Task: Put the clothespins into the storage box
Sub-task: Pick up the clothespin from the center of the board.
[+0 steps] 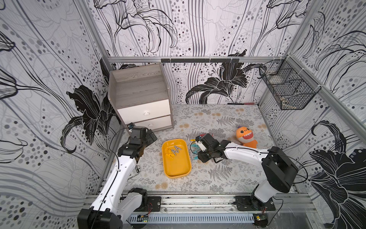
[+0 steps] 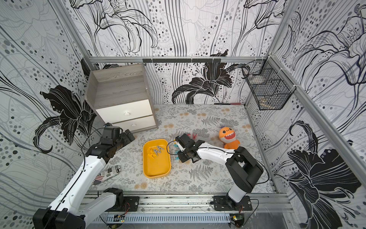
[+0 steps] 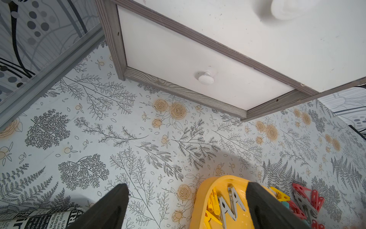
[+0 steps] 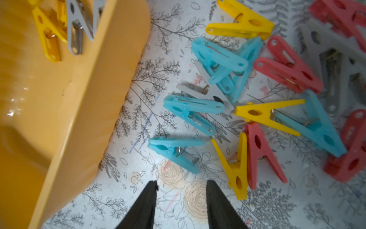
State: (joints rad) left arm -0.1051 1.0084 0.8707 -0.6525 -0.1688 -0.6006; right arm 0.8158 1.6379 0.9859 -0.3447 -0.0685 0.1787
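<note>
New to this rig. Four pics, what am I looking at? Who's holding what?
Two white robot arms, left arm and right arm, are mounted on the front rail of a walled table. Both top views come from one overhead stereo camera. The other two come from a camera on each wrist, looking past that arm's black jaws. On the table: a yellow storage box with a few clothespins already inside, a loose pile more beside it, a drawer cabinet and an orange plush toy. Both arms' jaws stand open and empty; the right ones hover by the pile.
</note>
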